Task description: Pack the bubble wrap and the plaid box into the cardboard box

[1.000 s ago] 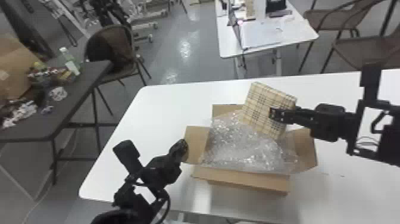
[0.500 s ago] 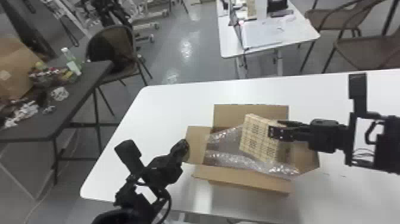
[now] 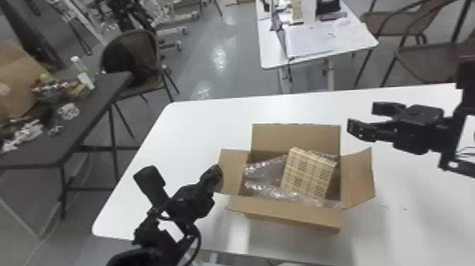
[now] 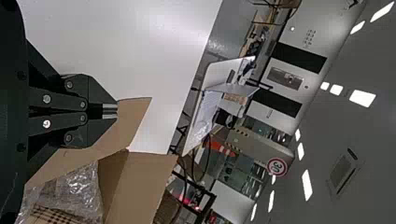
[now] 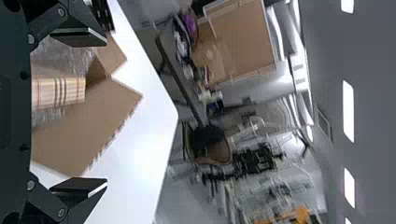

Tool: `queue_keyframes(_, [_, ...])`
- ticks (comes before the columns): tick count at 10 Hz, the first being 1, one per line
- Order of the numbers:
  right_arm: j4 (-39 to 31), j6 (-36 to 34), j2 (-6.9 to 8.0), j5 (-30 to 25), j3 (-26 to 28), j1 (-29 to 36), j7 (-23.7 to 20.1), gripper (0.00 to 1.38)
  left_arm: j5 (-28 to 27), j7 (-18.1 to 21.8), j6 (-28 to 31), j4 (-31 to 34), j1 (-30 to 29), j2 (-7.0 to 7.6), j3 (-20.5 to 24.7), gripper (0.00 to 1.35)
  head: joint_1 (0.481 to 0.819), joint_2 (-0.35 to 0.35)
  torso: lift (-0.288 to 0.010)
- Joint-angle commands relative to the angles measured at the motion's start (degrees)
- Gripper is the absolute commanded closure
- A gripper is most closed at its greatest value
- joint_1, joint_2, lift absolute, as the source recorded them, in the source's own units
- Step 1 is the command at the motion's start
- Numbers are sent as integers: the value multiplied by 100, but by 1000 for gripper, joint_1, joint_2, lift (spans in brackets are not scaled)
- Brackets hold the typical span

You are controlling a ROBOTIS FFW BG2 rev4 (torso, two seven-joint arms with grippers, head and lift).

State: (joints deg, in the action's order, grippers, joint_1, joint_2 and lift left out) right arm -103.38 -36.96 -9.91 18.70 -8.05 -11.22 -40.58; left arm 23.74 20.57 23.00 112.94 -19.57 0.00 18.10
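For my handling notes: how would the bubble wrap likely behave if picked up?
The bubble wrap would probably flop and fold, since it lies creased inside the cardboard box. It looks light for its bulk, being thin and see-through. Lifting it might also tip or drag the plaid box, which seems to lean on it.

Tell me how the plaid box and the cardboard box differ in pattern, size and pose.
The plaid box is checked; the cardboard box is plain brown. The plaid box is smaller and tilted, inside the cardboard box, which stands level on the white table with its flaps spread. Both have flat sides.
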Motion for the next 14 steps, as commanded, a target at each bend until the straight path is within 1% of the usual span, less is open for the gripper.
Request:
queue_keyframes(1, [-393,963,139,-315,419,770,648,223,16,0,-15,0,-12,-15,0,1219,695,284,-122])
queue_keyframes(2, [-323,1930,315,-438,612,1359,1246,223,16,0,-24,-17,-21,-15,9,1219,695,237,-122])
queue_keyframes(3, [-16,3063,455,-526,753,1851,1650,223,34,0,-41,-26,-30,-15,18,1219,695,198,-122])
queue_keyframes(4, [239,4311,482,-868,779,2335,2292,223,43,0,-76,-44,-38,-15,26,1219,695,179,-122])
queue_keyframes(5, [617,5032,482,-728,788,2651,2714,223,60,0,-94,-44,-56,-15,35,1219,695,141,-122])
queue_keyframes(6, [855,5348,473,-587,832,2836,2960,223,78,0,-103,-44,-65,-15,35,1219,695,109,-122])
queue_keyframes(7, [784,5472,482,-745,832,3073,3584,223,69,0,-103,-44,-65,-15,44,1219,695,89,-122])
queue_keyframes(8, [679,5445,499,-807,823,3301,4164,223,43,0,-103,-53,-56,-15,44,1219,695,60,-122])
queue_keyframes(9, [644,5445,508,-684,823,3416,4269,223,51,-105,-120,-53,-56,-15,35,1219,695,48,-122])
queue_keyframes(10, [617,5419,490,-693,797,3398,4269,223,-19,-211,-217,-53,6,-15,26,1219,695,37,-122])
queue_keyframes(12, [573,5225,323,-675,630,3319,4269,223,-36,-431,-454,-105,129,-15,9,1219,695,57,-122])
queue_keyframes(13, [556,5138,271,-622,586,3310,4260,223,-45,-536,-630,-184,190,-15,-9,1219,695,71,-122])
queue_keyframes(14, [547,5076,253,-605,559,3293,4260,223,-54,-756,-841,-263,225,-15,-9,1219,695,81,-122])
